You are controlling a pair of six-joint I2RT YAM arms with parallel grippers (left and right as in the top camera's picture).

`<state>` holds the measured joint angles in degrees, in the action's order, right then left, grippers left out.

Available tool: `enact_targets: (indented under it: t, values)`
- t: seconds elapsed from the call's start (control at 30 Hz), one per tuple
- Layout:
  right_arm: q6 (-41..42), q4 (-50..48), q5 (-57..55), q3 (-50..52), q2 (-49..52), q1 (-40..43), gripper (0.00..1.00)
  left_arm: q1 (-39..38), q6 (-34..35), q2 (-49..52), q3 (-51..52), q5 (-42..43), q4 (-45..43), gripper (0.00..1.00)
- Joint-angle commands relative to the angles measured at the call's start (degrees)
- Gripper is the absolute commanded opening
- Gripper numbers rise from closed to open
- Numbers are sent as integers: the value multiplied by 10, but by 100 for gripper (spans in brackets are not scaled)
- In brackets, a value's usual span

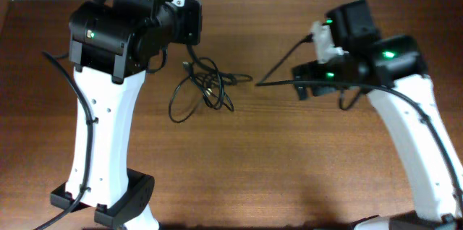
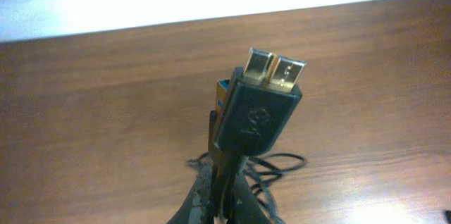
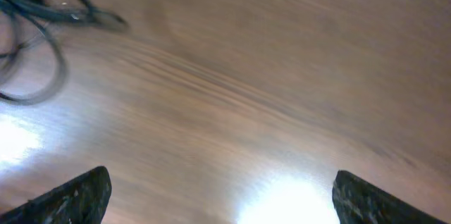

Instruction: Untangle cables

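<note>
Wooden desk carries the cables in a loose tangle. Left gripper pinches one plug upright; right gripper hovers wide open near the tangle.

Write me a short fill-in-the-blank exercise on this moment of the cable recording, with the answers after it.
1. The left jaws hold the plug, whose metal tips are ____ coloured.
2. The right jaws stand ____, with nothing between them.
3. The cables lie tangled on the table ____ the left arm and the right arm.
Missing words: gold; open; between.
</note>
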<state>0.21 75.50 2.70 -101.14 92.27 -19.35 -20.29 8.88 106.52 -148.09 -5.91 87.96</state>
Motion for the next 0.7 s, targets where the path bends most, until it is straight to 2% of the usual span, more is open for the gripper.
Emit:
enact_targets:
  t: [0.0, 0.03, 0.1, 0.23, 0.3, 0.37, 0.4, 0.47, 0.5, 0.57, 0.6, 0.63, 0.67]
  values:
    - [0, -39, 35, -4, 54, -78, 100, 1, 5, 1, -5, -59, 3, 0]
    - [0, -65, 33, -4, 69, -107, 100, 3, 5, 0, -5, -62, 2, 0]
    - [-60, -117, 28, -4, 85, -152, 100, 31, 5, -2, -5, -60, -12, 0]
    - [-68, -146, 25, -4, 96, -159, 99, 88, 5, -29, -6, -36, -22, 0]
    - [23, -193, 27, -4, 110, -159, 99, 100, 5, -54, -6, -18, -24, 0]
    - [170, -273, 22, -4, 112, -159, 99, 100, 7, -73, -6, -10, -20, 0]
    - [268, -297, -14, -4, 113, -159, 99, 100, 7, -74, -6, 6, -18, 0]
    - [319, -345, -29, -4, 122, -159, 99, 100, 7, -74, -6, 24, -17, 0]
    - [370, -344, -49, -4, 128, -159, 99, 100, 7, -74, -6, 36, -17, 0]
    - [395, -353, -35, -4, 143, -159, 99, 100, 7, -75, -6, 36, -17, 0]
    - [305, -363, -15, -4, 147, -159, 99, 100, -9, -75, -6, 36, -17, 0]
    - [115, -372, 5, -4, 147, -159, 99, 100, -13, -75, -6, 36, -15, 0]
    - [-138, -344, 12, -4, 147, -159, 100, 100, -18, -75, -6, 35, -13, 1]
